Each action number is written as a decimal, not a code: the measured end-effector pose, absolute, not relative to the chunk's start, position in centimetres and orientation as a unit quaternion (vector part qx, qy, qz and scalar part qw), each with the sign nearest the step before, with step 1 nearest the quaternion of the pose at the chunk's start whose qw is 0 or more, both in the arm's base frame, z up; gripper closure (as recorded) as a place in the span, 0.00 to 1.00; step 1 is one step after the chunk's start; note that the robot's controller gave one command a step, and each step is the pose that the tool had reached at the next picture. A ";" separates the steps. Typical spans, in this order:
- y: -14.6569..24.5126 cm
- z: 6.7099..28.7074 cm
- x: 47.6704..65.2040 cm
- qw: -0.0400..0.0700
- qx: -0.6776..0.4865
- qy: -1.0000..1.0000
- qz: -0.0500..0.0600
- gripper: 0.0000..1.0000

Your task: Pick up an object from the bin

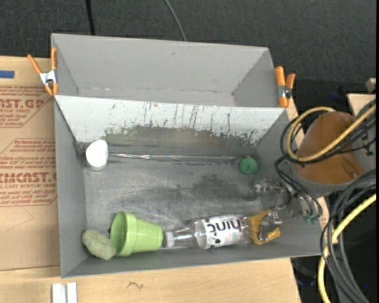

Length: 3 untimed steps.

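Camera view had the tool [275, 214] low beside the clear bottle [218, 231], at its end away from the green cup [136, 234], just above a gold crumpled piece [265, 234] touching that end, the likeliest pick. Whether the tool was clenched or released could not be told

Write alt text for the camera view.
The gripper sits at the right side of a grey metal bin, next to a gold wrapper and a clear labelled bottle. A green cup, grey-green lump, white round cap and small green ball lie elsewhere.
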<state>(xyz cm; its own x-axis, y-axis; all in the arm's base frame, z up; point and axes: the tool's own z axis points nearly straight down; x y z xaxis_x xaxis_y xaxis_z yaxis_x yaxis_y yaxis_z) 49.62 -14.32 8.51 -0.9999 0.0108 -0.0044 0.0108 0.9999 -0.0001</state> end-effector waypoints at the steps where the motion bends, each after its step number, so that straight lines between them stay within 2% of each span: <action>1: -14.4 8.5 49.7 0.006 0.006 1.000 0.001 0.00; 2: -15.2 10.2 48.2 0.004 -0.003 1.000 0.001 0.00; 3: -14.7 8.0 48.8 0.007 0.025 1.000 0.002 0.00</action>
<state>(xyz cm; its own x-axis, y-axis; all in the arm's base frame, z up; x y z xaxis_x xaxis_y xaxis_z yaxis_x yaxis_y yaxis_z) 48.81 -14.71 8.03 -0.9986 0.0506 -0.0143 0.0505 0.9987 0.0050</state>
